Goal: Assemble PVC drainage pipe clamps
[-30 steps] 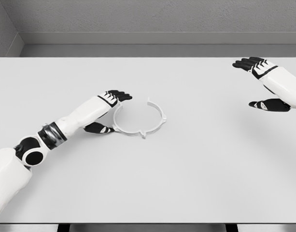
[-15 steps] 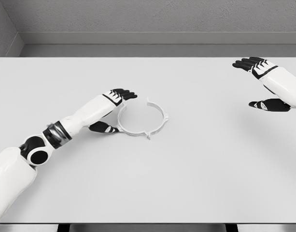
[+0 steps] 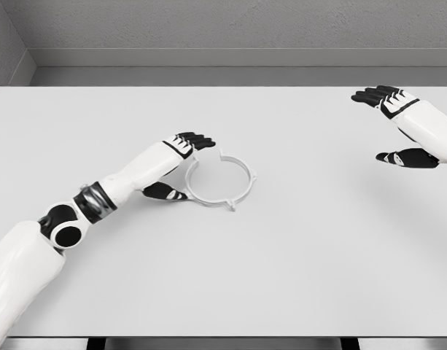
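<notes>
Moved: left hand (image 3: 181, 164) and the ring (image 3: 220, 180) had both shifted right vs 1 s earlier; right arm hadn't budged.
Ring: thin white clamp ring lay flat on the table (image 3: 296, 262), approx. mid-table, slightly left of centre; small tabs stuck out at its far side, right side and near side.
Left hand: at the ring's left edge, fingers (image 3: 197, 138) reaching past its far-left rim, thumb (image 3: 165, 192) just beside its near-left rim; fingers spread, no grip seen, ring not lifted. Contact w/ rim: couldn't tell.
Left arm: came in from lower left, forearm angled up toward the ring.
Right hand (image 3: 398, 124): far right, well apart from the ring, fingers extended, loose, holding nothing.
</notes>
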